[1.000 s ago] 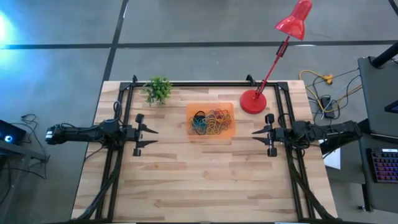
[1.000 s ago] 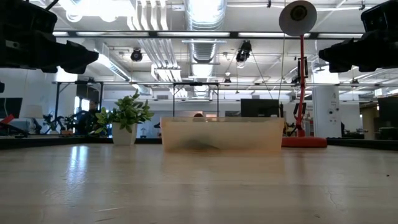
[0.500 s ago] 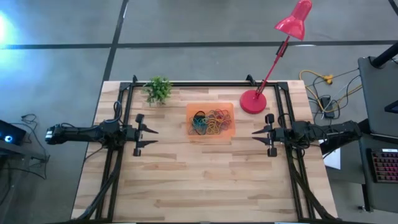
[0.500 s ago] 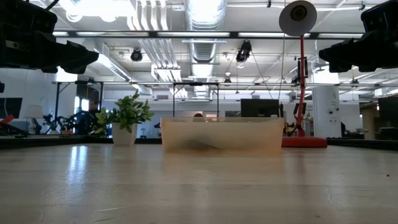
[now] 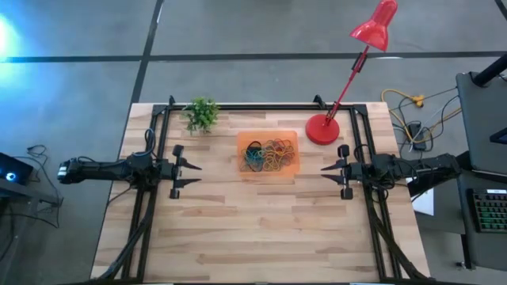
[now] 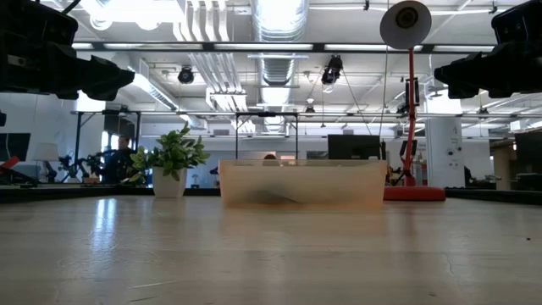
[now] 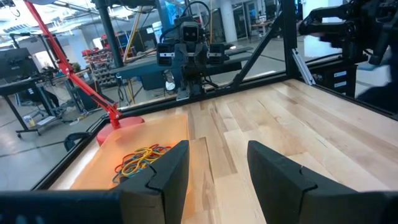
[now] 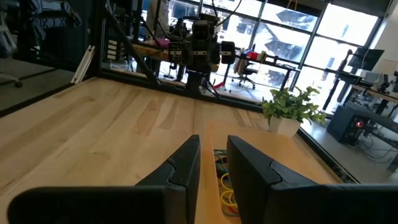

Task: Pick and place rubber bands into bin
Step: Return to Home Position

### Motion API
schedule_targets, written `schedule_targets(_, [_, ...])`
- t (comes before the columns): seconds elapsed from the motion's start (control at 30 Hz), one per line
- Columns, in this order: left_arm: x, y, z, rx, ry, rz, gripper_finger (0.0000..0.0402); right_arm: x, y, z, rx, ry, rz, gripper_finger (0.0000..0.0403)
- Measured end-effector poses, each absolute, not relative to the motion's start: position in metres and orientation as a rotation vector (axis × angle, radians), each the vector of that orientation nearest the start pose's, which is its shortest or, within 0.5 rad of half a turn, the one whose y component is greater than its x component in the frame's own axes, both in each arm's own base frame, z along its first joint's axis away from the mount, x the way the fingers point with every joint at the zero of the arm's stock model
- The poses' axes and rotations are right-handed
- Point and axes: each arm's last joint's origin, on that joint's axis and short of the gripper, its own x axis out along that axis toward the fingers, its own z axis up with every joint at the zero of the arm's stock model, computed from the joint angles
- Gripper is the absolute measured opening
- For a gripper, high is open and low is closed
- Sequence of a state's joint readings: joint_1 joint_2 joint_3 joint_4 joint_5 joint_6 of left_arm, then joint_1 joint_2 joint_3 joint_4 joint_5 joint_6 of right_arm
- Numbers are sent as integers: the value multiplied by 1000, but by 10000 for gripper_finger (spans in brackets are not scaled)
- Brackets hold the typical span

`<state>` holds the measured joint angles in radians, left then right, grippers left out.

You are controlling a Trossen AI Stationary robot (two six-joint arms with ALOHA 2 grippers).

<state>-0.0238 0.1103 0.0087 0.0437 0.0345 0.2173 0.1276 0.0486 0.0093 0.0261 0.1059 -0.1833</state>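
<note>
The orange bin [image 5: 293,138] rests flat on the wooden table, a little beyond its middle; in the low view its translucent wall [image 6: 301,183] faces me. A pile of rubber bands [image 5: 268,154] in several colours lies inside it, also seen in the left wrist view [image 7: 140,158] and the right wrist view [image 8: 225,186]. My left gripper [image 5: 196,174] hovers level at the table's left, fingers partly open [image 7: 217,177], pointing toward the bin. My right gripper [image 5: 323,172] hovers level at the right, pointing at the bin, with a narrow empty gap between its fingers [image 8: 213,168].
A small potted plant [image 5: 201,113] stands at the far left of the table. A red lamp's round base [image 5: 322,128] stands just right of the bin, its head [image 5: 375,25] beyond the far edge. Black frame rails [image 5: 150,214] run along both sides.
</note>
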Motion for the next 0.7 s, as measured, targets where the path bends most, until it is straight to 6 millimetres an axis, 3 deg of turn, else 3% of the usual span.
schedule_targets(0.7, [104, -3, 161, 217, 58, -65, 148, 100, 10, 165, -185, 11, 23, 68])
